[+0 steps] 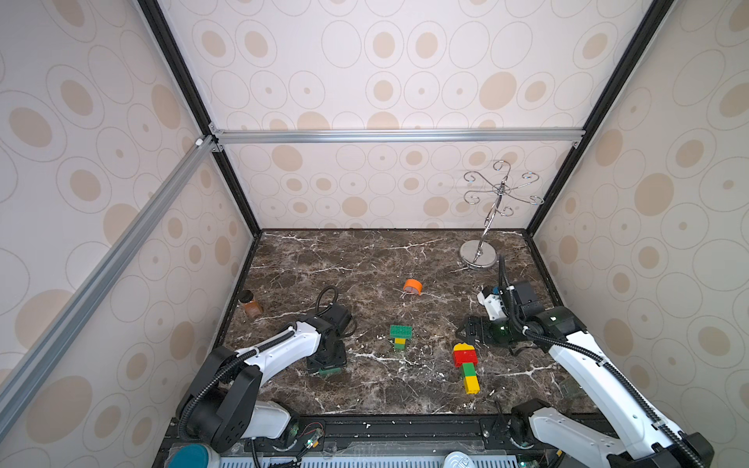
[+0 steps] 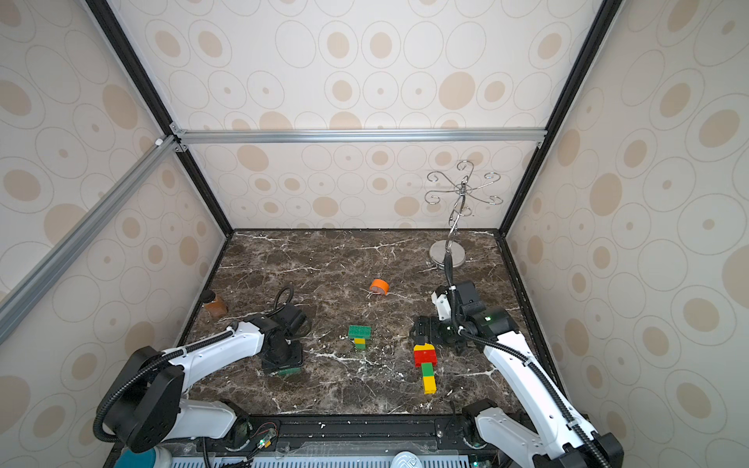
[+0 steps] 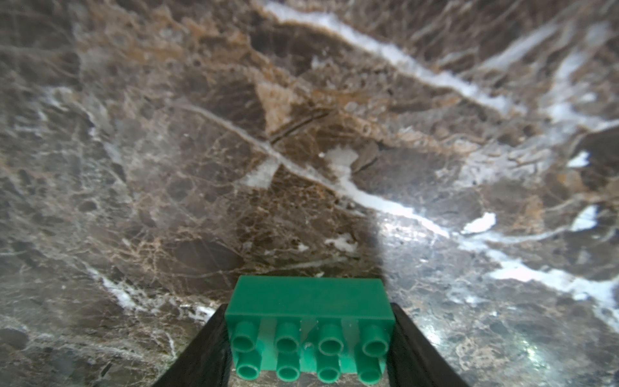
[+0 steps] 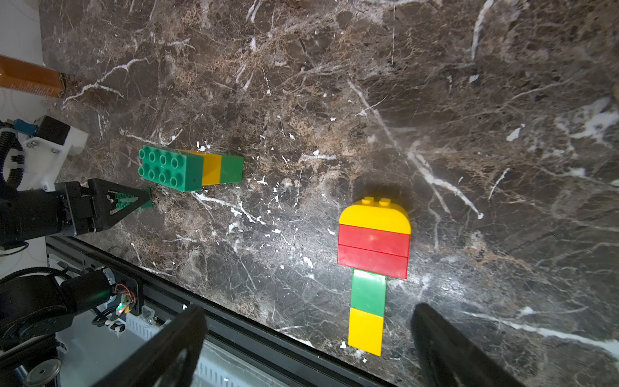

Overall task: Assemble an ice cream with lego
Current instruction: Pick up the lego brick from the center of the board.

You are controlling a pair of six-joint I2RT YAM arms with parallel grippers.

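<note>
A green oblong lego brick (image 3: 308, 301) sits on the marble at the near left, studs toward the wrist camera. My left gripper (image 3: 308, 308) is shut on it, one black finger (image 3: 214, 335) against each end; in both top views the gripper (image 1: 326, 366) (image 2: 283, 366) covers most of it. A lego ice cream (image 1: 466, 364) (image 4: 373, 248) lies flat: yellow dome, red bricks, green and yellow stem. My right gripper (image 1: 466, 330) (image 4: 308, 310) hovers open beside it, holding nothing. A green-yellow-green stack (image 1: 400, 336) (image 4: 191, 169) stands mid-table. An orange rounded thing (image 1: 412, 287) lies farther back.
A brown jar (image 1: 251, 306) (image 4: 30, 80) stands by the left wall. A chrome hook stand (image 1: 478, 253) rises at the back right corner. White crumbs speckle the marble. A black rail (image 4: 234, 321) runs along the near table edge.
</note>
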